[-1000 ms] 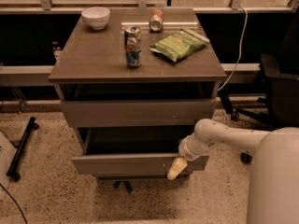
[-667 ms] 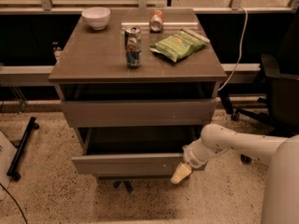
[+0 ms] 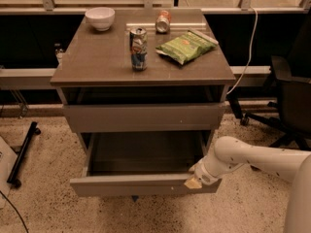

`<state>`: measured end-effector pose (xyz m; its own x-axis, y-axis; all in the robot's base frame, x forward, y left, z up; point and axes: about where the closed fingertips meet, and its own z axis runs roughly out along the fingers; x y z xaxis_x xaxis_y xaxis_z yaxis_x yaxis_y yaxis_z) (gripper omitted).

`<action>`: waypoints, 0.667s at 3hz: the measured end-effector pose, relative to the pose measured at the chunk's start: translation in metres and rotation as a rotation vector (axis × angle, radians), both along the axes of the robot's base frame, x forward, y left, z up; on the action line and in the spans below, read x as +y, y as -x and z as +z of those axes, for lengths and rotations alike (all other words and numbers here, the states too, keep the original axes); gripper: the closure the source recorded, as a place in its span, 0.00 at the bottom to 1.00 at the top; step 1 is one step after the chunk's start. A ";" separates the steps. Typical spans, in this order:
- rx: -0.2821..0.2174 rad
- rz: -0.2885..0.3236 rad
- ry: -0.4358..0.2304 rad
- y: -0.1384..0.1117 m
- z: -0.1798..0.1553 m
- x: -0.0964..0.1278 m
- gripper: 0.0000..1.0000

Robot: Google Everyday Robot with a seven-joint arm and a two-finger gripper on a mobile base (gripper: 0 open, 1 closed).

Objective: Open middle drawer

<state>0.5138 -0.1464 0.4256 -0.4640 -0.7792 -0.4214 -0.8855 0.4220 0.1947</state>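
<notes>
The middle drawer is pulled well out of the grey-brown cabinet, and its plain grey interior shows and looks empty. My gripper is at the right end of that drawer's front, at its top edge and touching it. The white arm reaches in from the right. The drawer above has a flat front, with a dark gap under the tabletop. There is no drawer below the open one.
On the cabinet top stand a white bowl, an upright can, a can lying on its side and a green chip bag. A black office chair stands to the right, and a black stand leg lies on the left floor.
The middle drawer has slid further out toward the camera. My gripper has moved with its front, down and slightly right.
</notes>
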 end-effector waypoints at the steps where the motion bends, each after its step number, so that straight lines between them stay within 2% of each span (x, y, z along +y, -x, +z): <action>1: 0.000 0.000 0.000 0.000 0.000 0.000 0.60; 2: 0.003 0.008 0.007 0.001 -0.002 0.002 0.29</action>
<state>0.5125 -0.1439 0.4238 -0.4591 -0.7857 -0.4146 -0.8881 0.4167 0.1939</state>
